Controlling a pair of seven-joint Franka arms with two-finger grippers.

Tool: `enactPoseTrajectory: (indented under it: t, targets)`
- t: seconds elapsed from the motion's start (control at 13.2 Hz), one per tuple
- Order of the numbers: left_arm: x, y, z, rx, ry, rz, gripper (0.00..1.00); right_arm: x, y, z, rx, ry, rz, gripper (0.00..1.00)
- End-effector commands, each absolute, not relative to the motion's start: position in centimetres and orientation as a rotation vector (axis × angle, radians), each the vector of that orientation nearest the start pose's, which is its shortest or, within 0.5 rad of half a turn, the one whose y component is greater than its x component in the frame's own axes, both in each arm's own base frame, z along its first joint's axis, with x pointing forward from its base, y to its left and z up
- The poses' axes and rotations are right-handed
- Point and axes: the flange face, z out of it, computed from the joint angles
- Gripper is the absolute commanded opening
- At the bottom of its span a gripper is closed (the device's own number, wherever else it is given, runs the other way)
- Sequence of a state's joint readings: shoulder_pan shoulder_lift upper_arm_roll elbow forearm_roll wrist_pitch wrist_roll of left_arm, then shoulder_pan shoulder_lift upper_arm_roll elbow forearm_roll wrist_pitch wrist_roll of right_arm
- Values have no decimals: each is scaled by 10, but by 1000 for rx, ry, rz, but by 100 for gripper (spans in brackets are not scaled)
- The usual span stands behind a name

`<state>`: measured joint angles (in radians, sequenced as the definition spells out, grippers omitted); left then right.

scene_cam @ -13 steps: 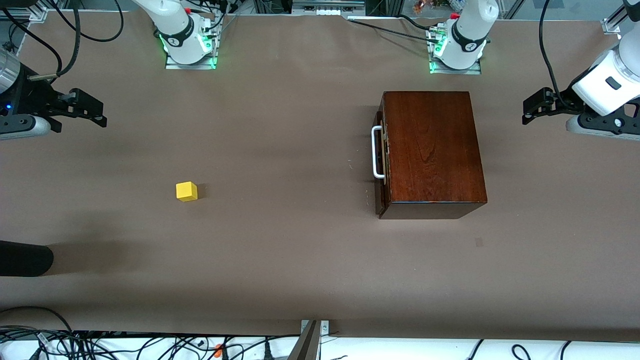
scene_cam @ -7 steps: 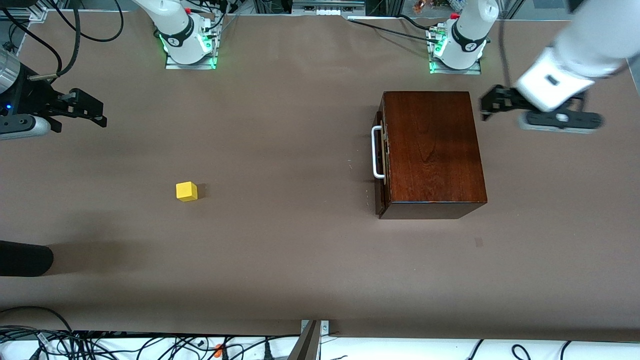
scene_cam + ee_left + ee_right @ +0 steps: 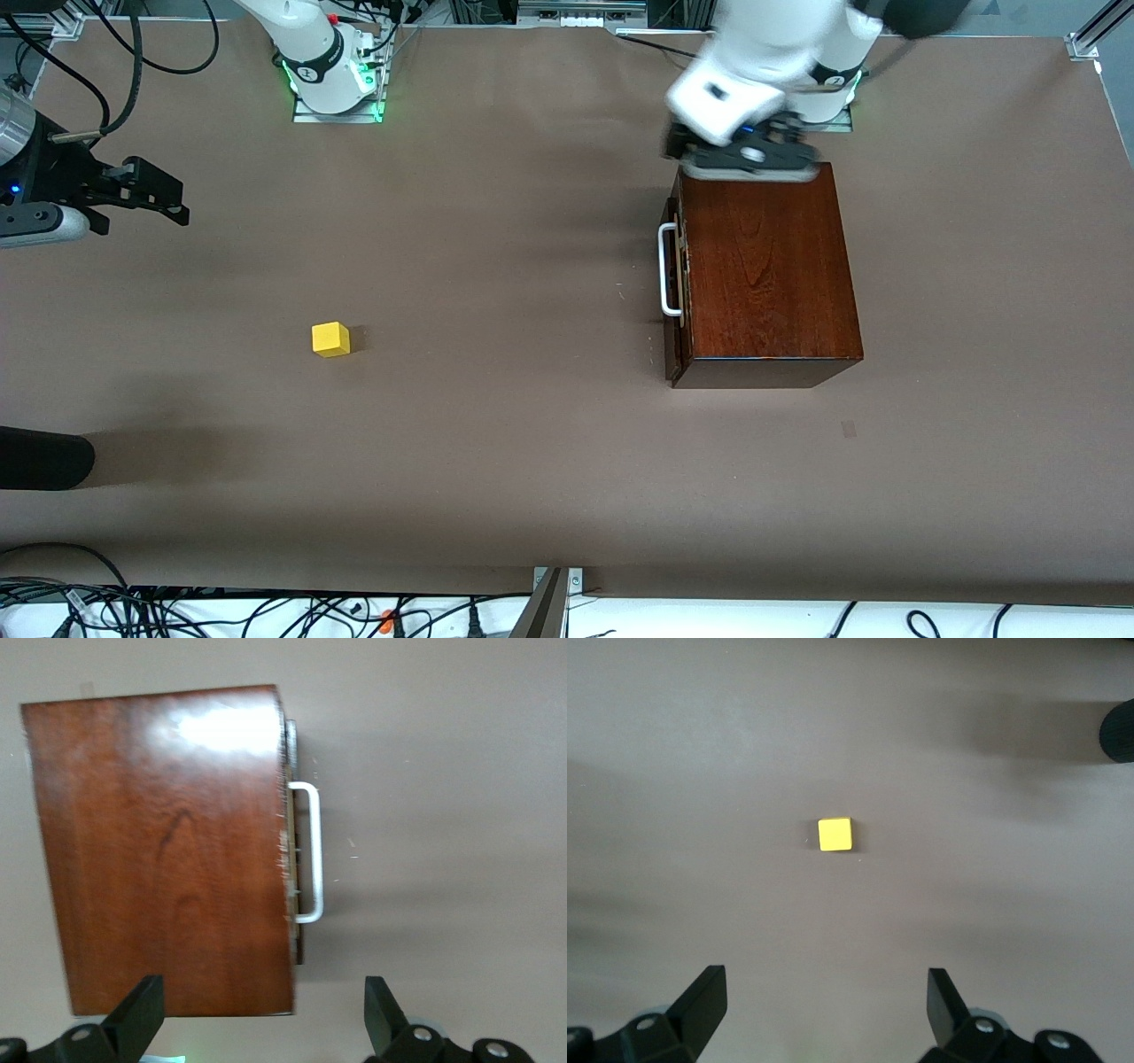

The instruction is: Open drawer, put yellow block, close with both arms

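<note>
We are looking across a wide table [image 3: 532,461] covered in plain brown sheeting, with tangled black cables [image 3: 177,611] running along its edge nearest the front camera and more cables and metal framing lining the edge where the two bases are standing. The box [image 3: 766,266] is sitting toward the left arm's end of the table, glossy and reddish-brown, and the drawer [image 3: 675,266] is lying shut in it, its white handle [image 3: 669,270] facing the right arm's end. The yellow block [image 3: 330,339] is resting on the bare sheeting well apart from the box, toward the right arm's end and a little nearer the front camera. We are seeing the left gripper [image 3: 266,1028] hanging over the box edge closest to the bases, its fingers [image 3: 142,1014] spread wide with nothing between them. The right gripper [image 3: 155,199] is hovering high over the table near the right arm's end, its fingers [image 3: 704,1001] also standing wide apart and empty, with the block showing below it in the right wrist view.
</note>
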<state>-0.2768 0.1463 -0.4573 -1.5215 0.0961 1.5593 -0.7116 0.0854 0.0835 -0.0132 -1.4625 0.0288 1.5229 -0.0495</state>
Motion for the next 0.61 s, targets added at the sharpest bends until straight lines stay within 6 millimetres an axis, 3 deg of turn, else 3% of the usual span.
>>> enactPoseTrajectory:
  t: [0.0,0.15,0.53]
  targets:
    - [448,-432,530,-2968,40,58,100,577,45,631,-3090,-196,15,100]
    - [454,-446,485,-2903,48,87,100,577,45,631,-3089,-196,15,100]
    - [472,-463,407,-2854,66,40,100,576,46,629,-3089,-196,27,100]
